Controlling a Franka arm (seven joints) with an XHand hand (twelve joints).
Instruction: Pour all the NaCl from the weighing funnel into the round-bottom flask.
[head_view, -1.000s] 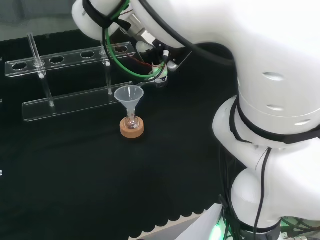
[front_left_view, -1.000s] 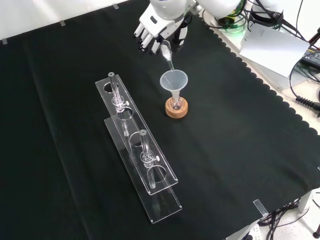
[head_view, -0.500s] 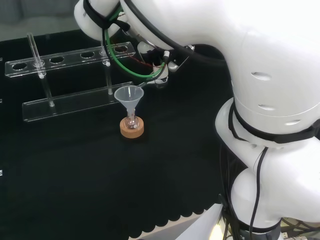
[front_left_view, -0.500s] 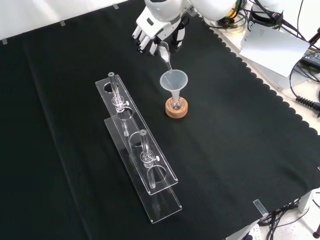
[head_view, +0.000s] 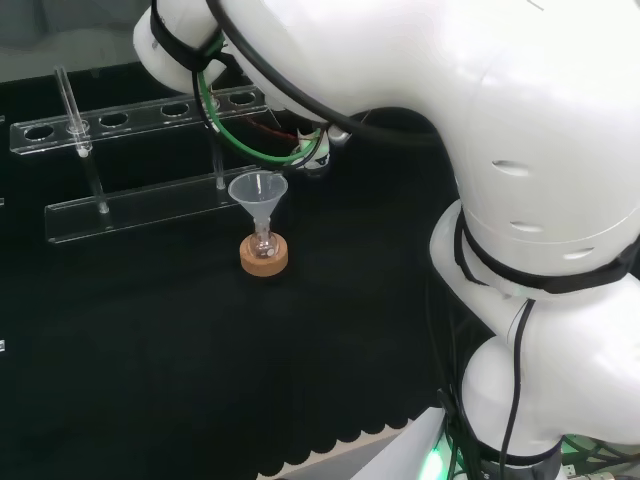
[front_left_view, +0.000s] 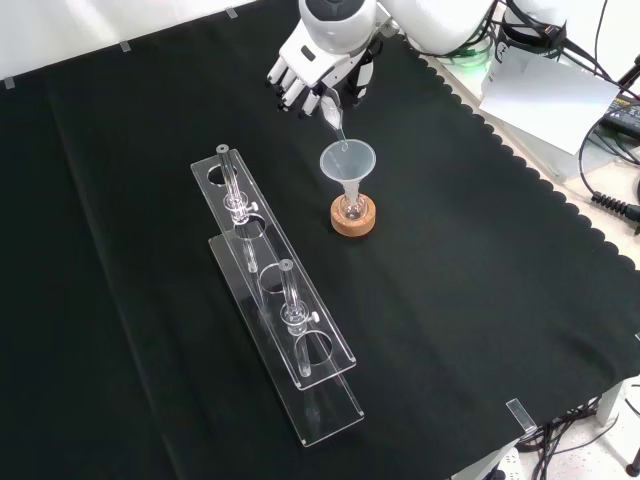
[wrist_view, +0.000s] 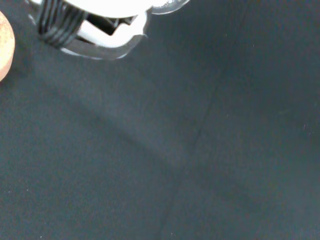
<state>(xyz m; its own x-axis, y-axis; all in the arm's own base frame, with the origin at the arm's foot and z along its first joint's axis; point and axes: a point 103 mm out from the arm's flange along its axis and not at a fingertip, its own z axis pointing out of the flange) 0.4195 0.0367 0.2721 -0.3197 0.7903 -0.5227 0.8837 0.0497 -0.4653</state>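
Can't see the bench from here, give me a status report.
Robot hand shut on weighing funnel, tilted, tip over clear funnel. Flask on cork ring. Nothing in the way.

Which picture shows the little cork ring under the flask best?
The front view: the cork ring sits whole and unblocked on the cloth. The head view shows it too, smaller. The wrist view catches just its edge.

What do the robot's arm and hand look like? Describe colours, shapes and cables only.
The arm is made of big, glossy white rounded links with dark seams at the joints. Green and black cables loop along its upper part, and a black cable runs down the lower link. The hand is white with black parts between its segments, shaped much like a person's.
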